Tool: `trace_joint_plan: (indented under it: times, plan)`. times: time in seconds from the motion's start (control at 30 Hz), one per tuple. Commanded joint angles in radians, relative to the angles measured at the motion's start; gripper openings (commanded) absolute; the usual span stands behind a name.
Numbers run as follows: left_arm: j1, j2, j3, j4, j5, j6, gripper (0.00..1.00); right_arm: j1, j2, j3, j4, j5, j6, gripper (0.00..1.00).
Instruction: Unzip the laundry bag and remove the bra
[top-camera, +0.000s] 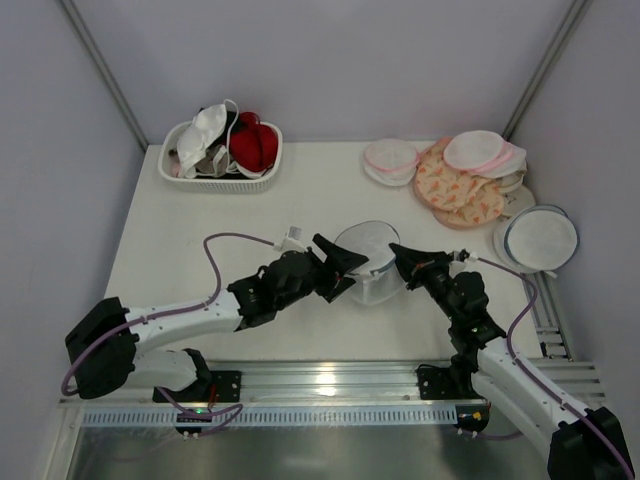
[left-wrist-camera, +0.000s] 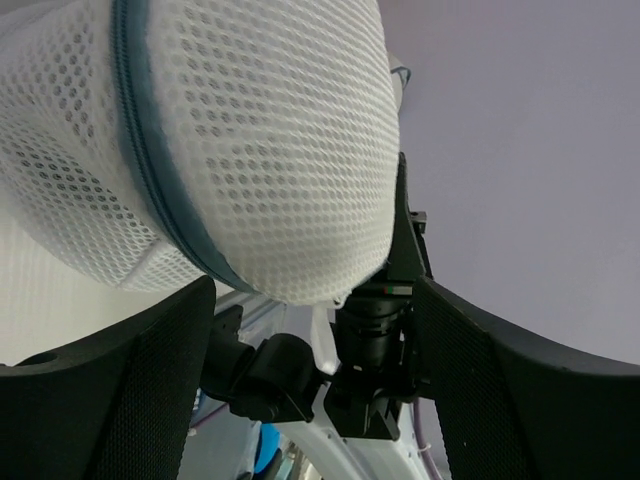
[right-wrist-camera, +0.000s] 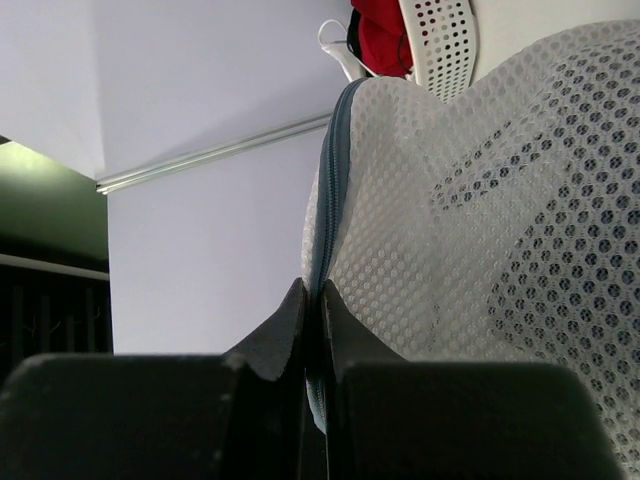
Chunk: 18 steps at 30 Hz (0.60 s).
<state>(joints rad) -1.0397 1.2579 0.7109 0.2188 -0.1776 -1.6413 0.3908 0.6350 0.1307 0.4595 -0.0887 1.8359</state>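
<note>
**Hidden or unclear.** The bra cannot be made out in any view. In the right wrist view the mesh holes at the right of the frame read darker, but what lies behind them cannot be told. Both wrist views cut the bag (top-camera: 372, 250) off at the frame edges. The basket (top-camera: 220, 180) at upper left holds a tangle in which only a red bra (top-camera: 252, 146) and a white bra (top-camera: 208, 128) are distinct.

**Materials and shapes.** The bag is a domed pouch of translucent white honeycomb mesh. A grey-blue zip rim (right-wrist-camera: 335, 180) runs over the dome. The bag sits at the centre of the top view, between the two claws.

**Claws.** The left claw (top-camera: 352, 272) is spread wide, and its black fingers (left-wrist-camera: 130, 390) flank the left side of the bag. Contact with the mesh cannot be told. The right claw (right-wrist-camera: 321, 295) is pressed together, pinching the zip rim on the bag's right side.

**Edges and room.** Bare tabletop (top-camera: 300, 200) lies between the bag and the basket. Pink-rimmed rounds (top-camera: 390, 158) and patterned rounds (top-camera: 455, 190) are stacked at upper right. A grey-rimmed disc (top-camera: 540, 238) lies at the right edge of the tabletop, near the right arm.
</note>
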Motion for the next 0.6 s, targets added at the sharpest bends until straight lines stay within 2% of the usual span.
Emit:
trace_joint_plan:
  times: [0.0, 0.13, 0.23, 0.33, 0.4, 0.43, 0.5, 0.57]
  plan:
    - [-0.002, 0.043, 0.039, 0.057, -0.066, 0.001, 0.80, 0.006, -0.014, -0.005, 0.119, -0.013, 0.019, 0.03]
    - [0.012, 0.060, 0.055, 0.063, -0.089, 0.031, 0.72, 0.006, -0.029, -0.005, 0.128, -0.043, 0.020, 0.04]
    - [0.024, 0.052, 0.053, 0.073, -0.097, 0.050, 0.58, 0.006, -0.038, -0.003, 0.119, -0.075, 0.011, 0.04]
    - [0.032, 0.026, 0.045, 0.054, -0.114, 0.067, 0.40, 0.006, -0.064, 0.006, 0.062, -0.092, -0.010, 0.04]
    - [0.035, 0.002, 0.041, 0.039, -0.125, 0.078, 0.31, 0.005, -0.084, 0.023, 0.022, -0.109, -0.049, 0.03]
    - [0.038, -0.005, 0.036, 0.025, -0.126, 0.081, 0.24, 0.006, -0.090, 0.026, -0.005, -0.112, -0.061, 0.04]
    - [0.040, -0.023, 0.036, 0.008, -0.128, 0.098, 0.17, 0.006, -0.097, 0.040, -0.033, -0.132, -0.093, 0.04]
    - [0.043, -0.032, 0.032, -0.013, -0.126, 0.104, 0.05, 0.006, -0.097, 0.059, -0.058, -0.146, -0.137, 0.04]
